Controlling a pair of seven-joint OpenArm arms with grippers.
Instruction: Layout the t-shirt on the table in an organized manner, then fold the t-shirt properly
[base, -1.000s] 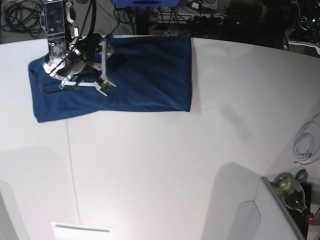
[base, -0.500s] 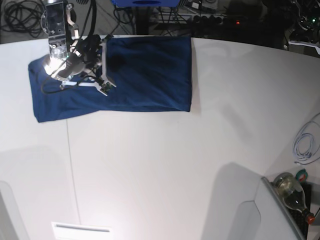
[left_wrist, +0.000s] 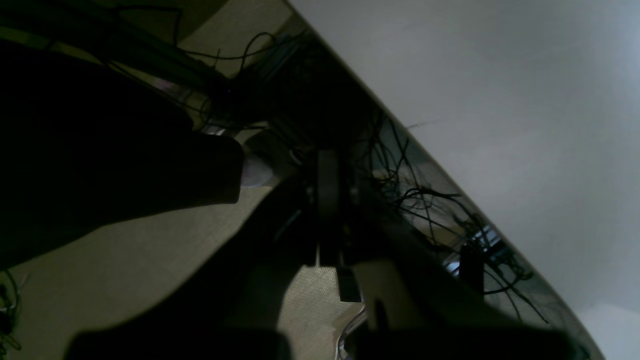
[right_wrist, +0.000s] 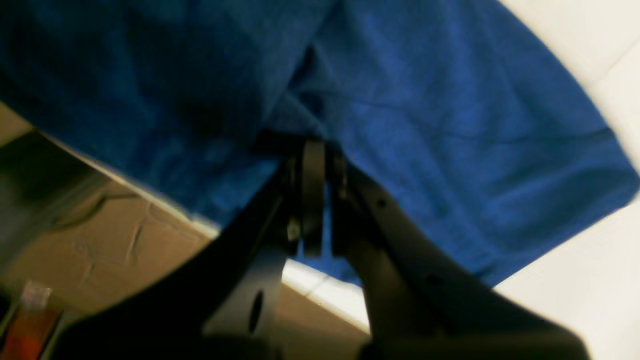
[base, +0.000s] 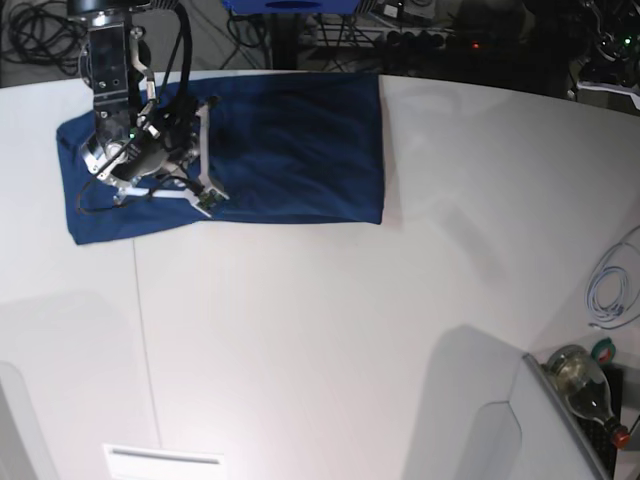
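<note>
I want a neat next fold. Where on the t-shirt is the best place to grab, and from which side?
Probably the t-shirt's straight edge near the table's middle: it lies flat and free, away from the shut right end effector. Come from above, pinching the corner, since the cloth lies flat on the tabletop.

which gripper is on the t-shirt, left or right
The right gripper: it is shut, pinching a fold of the navy t-shirt near the table's far edge. The left gripper is shut on nothing, out past the table edge above the floor.
</note>
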